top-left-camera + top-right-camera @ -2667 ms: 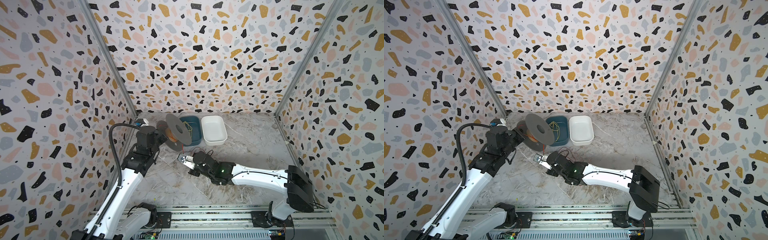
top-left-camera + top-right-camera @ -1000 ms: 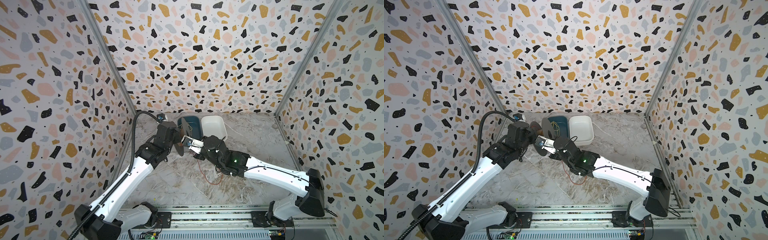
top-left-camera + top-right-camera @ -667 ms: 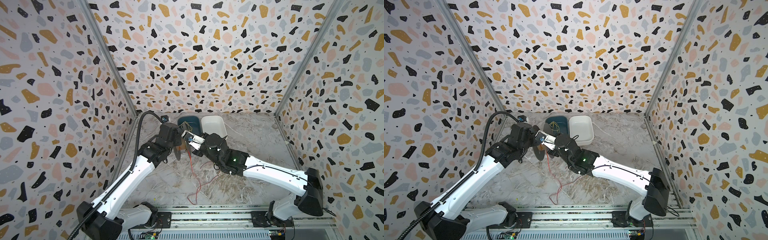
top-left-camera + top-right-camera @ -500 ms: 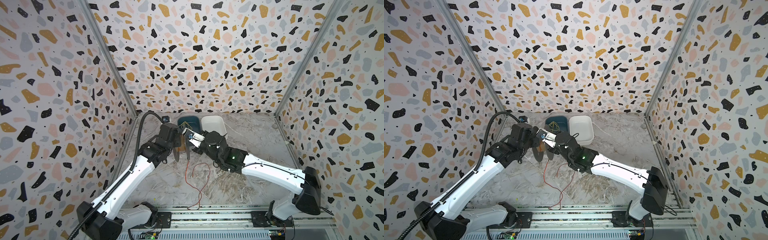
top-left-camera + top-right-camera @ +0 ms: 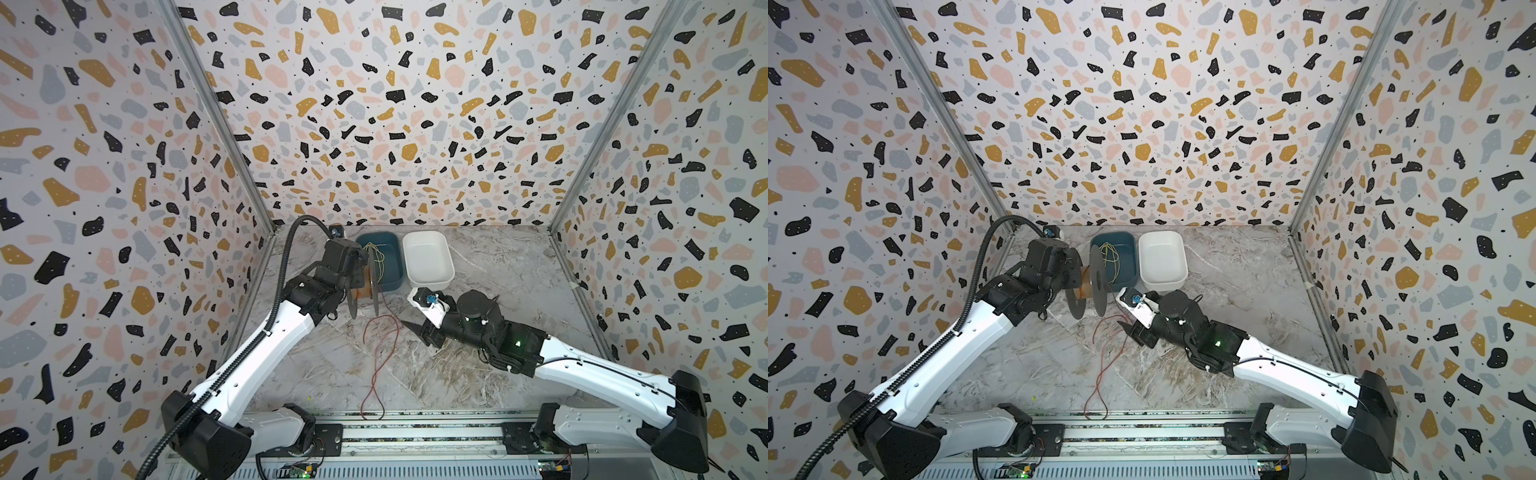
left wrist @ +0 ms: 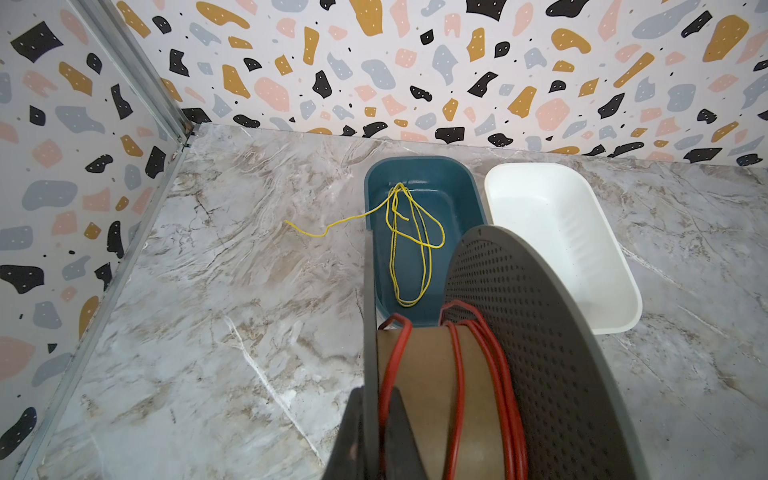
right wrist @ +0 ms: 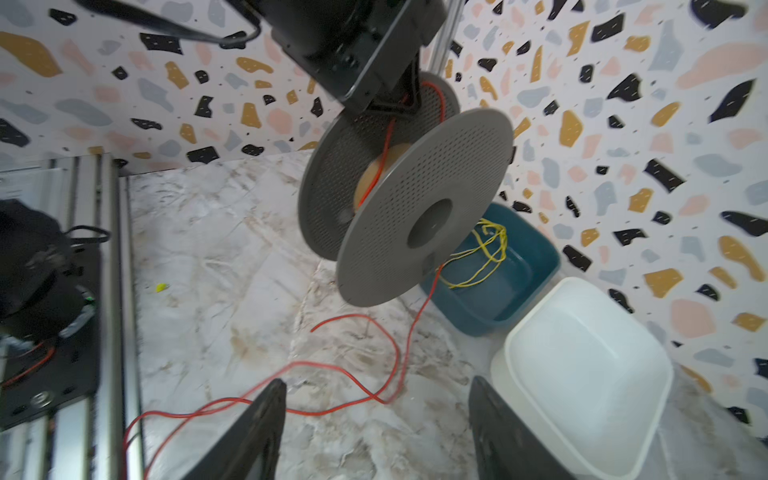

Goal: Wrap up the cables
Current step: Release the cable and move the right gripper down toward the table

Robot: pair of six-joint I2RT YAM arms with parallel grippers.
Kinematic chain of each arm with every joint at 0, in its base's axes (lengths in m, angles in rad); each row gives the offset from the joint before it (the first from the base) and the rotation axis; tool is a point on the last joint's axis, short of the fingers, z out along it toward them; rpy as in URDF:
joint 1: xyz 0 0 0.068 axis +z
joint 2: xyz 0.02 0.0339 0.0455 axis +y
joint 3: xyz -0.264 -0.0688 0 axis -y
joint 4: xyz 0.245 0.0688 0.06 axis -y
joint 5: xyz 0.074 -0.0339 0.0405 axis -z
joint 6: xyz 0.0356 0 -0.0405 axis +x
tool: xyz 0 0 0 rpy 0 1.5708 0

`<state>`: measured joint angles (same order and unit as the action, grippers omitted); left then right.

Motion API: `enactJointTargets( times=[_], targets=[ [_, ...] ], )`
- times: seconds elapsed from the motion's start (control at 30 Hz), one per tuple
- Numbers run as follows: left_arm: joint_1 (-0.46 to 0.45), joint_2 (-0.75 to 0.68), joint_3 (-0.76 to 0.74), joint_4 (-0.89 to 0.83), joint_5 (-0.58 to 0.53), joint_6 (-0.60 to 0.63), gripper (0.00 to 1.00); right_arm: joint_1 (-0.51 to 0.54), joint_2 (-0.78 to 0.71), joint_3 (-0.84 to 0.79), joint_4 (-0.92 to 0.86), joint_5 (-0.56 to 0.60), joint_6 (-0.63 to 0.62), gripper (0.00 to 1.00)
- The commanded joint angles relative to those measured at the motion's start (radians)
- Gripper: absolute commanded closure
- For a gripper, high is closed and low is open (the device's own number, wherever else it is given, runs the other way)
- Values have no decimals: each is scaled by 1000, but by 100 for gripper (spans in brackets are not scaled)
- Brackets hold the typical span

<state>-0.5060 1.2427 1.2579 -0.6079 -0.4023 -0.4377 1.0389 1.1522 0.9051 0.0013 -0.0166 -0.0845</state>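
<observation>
Right claw (image 7: 376, 386) backs off the spool (image 7: 415, 199), gaping empty, with the cable (image 6: 458, 374) tail running just left of it from spool to desk (image 5: 498, 270) front edge; left claw (image 6: 374, 399) clamps the spool.

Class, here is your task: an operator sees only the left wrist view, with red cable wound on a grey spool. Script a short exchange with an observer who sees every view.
Operator: I see cable on the spool. Where is the rest?
Observer: It drops from the spool, loops on the table and reaches the front rail.
Operator: Is the right gripper holding it?
Observer: No. It is open and grips nothing.
</observation>
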Motion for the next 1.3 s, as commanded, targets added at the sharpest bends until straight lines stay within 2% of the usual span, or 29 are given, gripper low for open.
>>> enactJointTargets(
  times=[0.0,0.1,0.17,0.4,0.47,0.57,0.73,1.03,1.27],
  targets=[
    [-2,-7,61,49,-23,9,100,3,23,-71,60,-149,128,31],
    [-2,-15,63,42,-33,8,100,20,73,-114,139,-218,205,32],
    [-2,-21,62,43,-32,4,100,48,100,-134,173,-155,268,34],
    [-2,-26,61,37,-13,4,100,55,141,-222,270,-153,438,37],
    [-2,-28,57,43,-10,4,100,40,140,-241,296,-138,510,37],
    [-2,-33,54,41,-14,7,100,-23,166,-258,318,-185,627,42],
    [-2,-46,41,46,-15,8,100,-76,210,-303,413,-249,751,49],
    [-2,-33,44,54,1,7,100,-84,268,-356,490,-264,866,53],
    [-2,-33,45,58,8,-2,100,-98,394,-361,606,-307,925,55]
  ],
)
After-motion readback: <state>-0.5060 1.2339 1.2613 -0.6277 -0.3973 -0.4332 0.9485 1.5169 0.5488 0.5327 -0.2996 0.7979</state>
